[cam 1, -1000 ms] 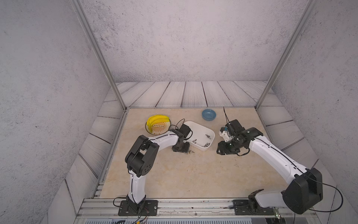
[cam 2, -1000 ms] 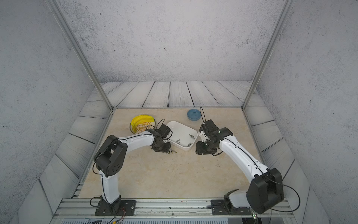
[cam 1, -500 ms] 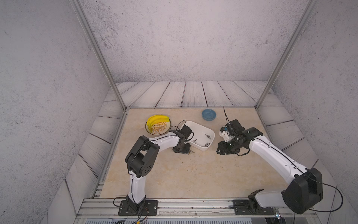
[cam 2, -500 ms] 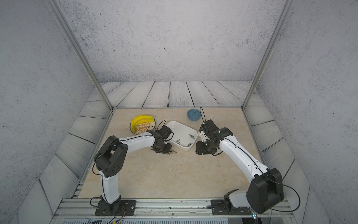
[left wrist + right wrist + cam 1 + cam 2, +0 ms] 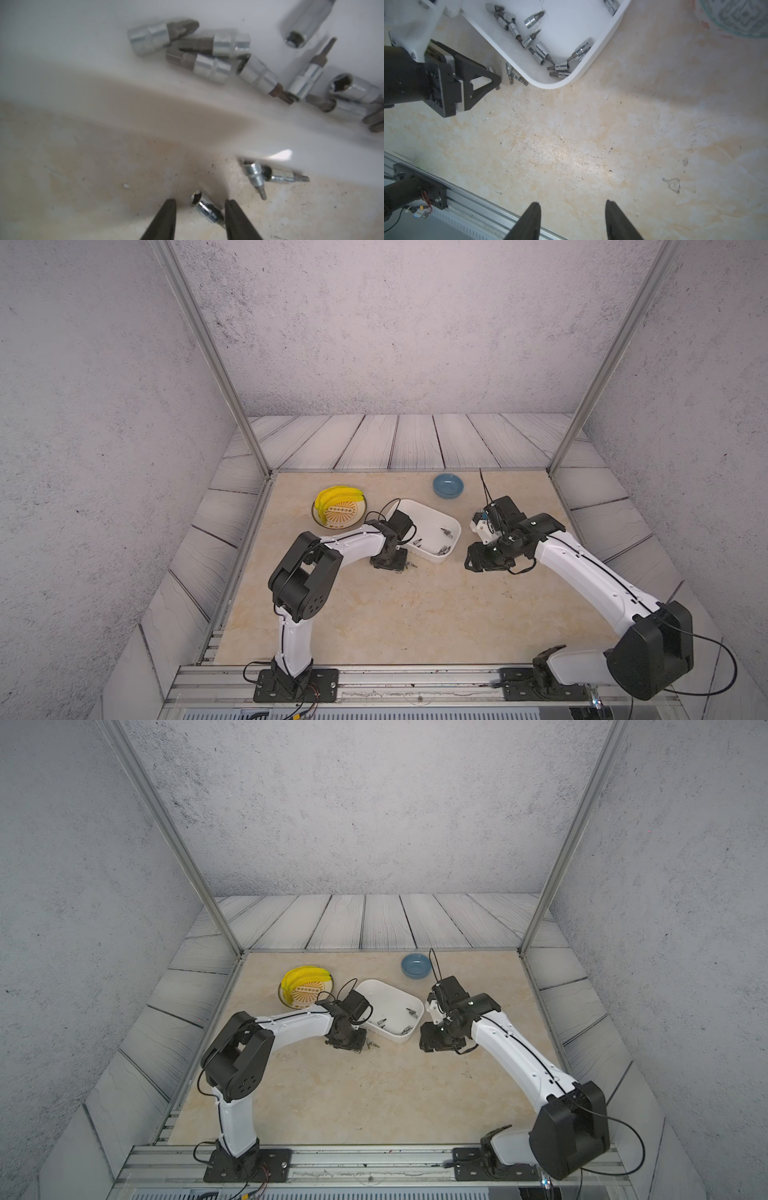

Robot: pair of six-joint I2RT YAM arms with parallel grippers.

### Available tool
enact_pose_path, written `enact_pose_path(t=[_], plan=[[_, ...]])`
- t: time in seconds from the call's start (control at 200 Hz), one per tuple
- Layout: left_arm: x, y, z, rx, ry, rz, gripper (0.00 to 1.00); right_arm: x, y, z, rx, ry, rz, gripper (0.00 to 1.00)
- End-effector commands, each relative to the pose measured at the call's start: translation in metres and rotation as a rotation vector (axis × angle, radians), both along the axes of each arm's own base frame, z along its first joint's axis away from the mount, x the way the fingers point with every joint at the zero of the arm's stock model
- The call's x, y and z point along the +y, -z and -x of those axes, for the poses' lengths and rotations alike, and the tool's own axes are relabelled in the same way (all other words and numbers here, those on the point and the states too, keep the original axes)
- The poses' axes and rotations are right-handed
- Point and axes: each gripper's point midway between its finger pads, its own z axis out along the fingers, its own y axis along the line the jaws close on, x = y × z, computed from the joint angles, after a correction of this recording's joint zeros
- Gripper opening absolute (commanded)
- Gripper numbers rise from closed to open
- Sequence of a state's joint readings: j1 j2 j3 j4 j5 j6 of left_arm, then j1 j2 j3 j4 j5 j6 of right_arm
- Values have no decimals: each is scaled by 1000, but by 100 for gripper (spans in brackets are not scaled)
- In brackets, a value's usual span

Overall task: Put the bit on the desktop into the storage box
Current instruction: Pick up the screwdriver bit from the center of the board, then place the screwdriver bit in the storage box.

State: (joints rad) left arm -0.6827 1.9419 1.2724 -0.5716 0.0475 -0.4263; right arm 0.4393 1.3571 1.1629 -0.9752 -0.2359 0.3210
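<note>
Many bits lie in the box, and three are left outside.
My left gripper stands open around one bit on the desktop, just beside the near left side of the storage box. Two more bits lie right by it. My right gripper is open and empty. Grey walls stand all around.

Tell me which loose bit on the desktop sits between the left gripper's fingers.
The lone bit, apart from the crossed pair lying against the storage box.
</note>
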Motion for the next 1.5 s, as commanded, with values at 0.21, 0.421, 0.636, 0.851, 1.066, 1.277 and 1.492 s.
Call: enact_pose_path(t=[0.21,0.421,0.636,0.851,1.066,1.277,1.492], plan=[[12,18,24,89,1,-50,23,7,-2,4,-1,-23,-6,55],[13,24,28,106,9,-56,4,8,-3,3,-5,-26,-5,55],[12,-5,25,82,24,-43,0,6,8,6,13,-26,15,55],[2,-76,-1,-4,68,3,0,7,4,5,3,-24,10,55],[8,-128,-42,-72,126,-17,0,6,3,6,0,-25,13,55],[14,-122,-71,-15,141,10,0,5,3,6,0,-22,16,55],[0,-95,-79,61,162,98,0,6,5,3,5,-26,22,55]])
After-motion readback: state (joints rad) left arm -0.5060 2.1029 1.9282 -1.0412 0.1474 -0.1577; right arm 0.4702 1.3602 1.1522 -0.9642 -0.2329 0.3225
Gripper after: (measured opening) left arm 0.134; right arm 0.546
